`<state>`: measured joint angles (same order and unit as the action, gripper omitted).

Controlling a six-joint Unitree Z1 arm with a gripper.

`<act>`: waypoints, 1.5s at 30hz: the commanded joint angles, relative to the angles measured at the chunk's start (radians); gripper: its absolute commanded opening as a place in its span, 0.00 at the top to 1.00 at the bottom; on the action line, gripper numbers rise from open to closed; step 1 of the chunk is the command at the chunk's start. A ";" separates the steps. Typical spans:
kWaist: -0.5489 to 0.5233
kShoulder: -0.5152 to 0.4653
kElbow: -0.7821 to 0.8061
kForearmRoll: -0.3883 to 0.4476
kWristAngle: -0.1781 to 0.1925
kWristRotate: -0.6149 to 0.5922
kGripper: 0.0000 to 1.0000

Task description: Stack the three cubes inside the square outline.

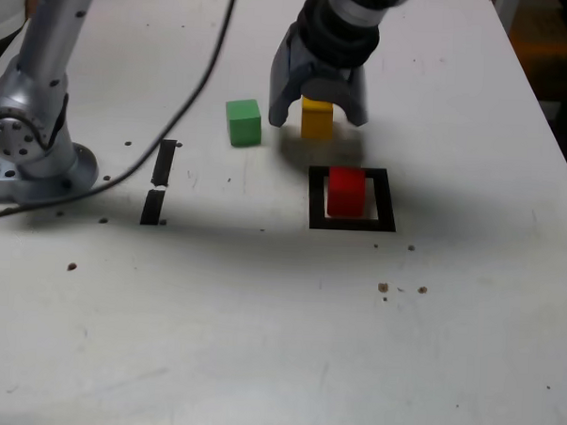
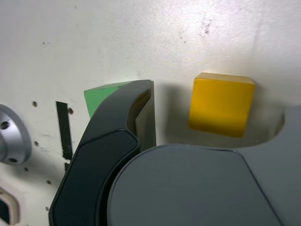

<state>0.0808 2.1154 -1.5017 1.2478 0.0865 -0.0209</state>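
We are looking at a white table (image 1: pixel 278 344) with a robot arm reaching down from the far side. Its dark gripper (image 1: pixel 318 113) is pointing downward with its two fingers spread wide, and the yellow cube (image 1: pixel 317 118) is sitting on the table in the gap between them; we are seeing space on both sides of the cube in the wrist view, so nothing is being pinched. In that close view the yellow cube (image 2: pixel 221 104) is right of the middle, one dark finger (image 2: pixel 123 123) is standing beside it, and a corner of the green cube (image 2: pixel 99 96) is peeking out behind that finger. In the exterior view the green cube (image 1: pixel 243 122) is resting just beside the gripper on the exterior view's left, apart from the yellow one. Nearer the camera, the red cube (image 1: pixel 345 193) is standing inside the square outline (image 1: pixel 316 197) of black tape. Farther toward the exterior view's left, two short black tape strips (image 1: pixel 159 181) are lying end to end. Beyond them a silver robot base (image 1: pixel 33 136) is standing on the table, and a black cable (image 1: pixel 197 86) is trailing across the surface.
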 commanded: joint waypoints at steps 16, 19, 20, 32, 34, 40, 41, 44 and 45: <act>0.003 0.034 0.000 -0.054 -0.021 0.016 0.64; 0.005 0.036 0.000 -0.061 -0.020 0.016 0.65; 0.006 0.036 0.000 -0.062 -0.019 0.017 0.65; -0.005 -0.018 -0.041 0.005 0.004 0.042 0.66; -0.018 -0.038 -0.058 0.034 0.001 0.053 0.67; -0.080 -0.113 -0.121 0.102 -0.020 0.067 0.70; -0.095 -0.121 -0.138 0.119 -0.022 0.063 0.71; -0.144 -0.130 -0.189 0.168 -0.034 0.041 0.72; -0.162 -0.129 -0.205 0.182 -0.038 0.031 0.72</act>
<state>-0.0581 1.9886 -1.6874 1.4123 0.0545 0.0236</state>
